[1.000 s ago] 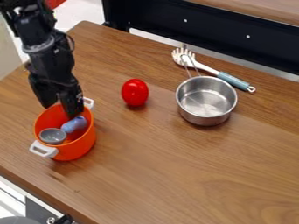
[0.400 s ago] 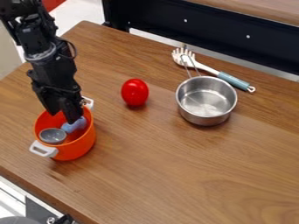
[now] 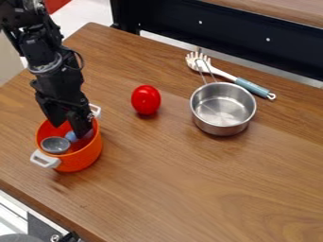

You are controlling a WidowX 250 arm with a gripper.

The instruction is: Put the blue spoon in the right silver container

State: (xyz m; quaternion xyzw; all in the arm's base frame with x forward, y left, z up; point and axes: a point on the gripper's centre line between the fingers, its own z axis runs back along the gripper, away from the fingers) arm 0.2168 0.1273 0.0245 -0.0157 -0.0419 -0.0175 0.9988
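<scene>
While the blue spoon (image 3: 71, 136) is lying low inside the orange pot (image 3: 83, 160) at the left of the frame, the black gripper (image 3: 82, 132) is hanging down into that pot and partly covering the blue part; whether it is clamping the spoon or standing apart around it, I cannot tell. Beside the blue part, a grey bowl-shaped piece (image 3: 55, 145) is resting in the pot, possibly the spoon's own head. If the grip is catching only the smooth, rounded blue surface, the spoon could be twisting or slipping out on the lift. The pot's wall is standing close around it, so a slanted lift could be snagging the rim and dragging or tipping the pot. Nearer the centre, a red tomato (image 3: 146, 99) is sitting between the pot and the silver saucepan (image 3: 225, 124) at right of centre; a low carry could be knocking it. The pasta fork (image 3: 252, 88) is lying behind the saucepan.
</scene>
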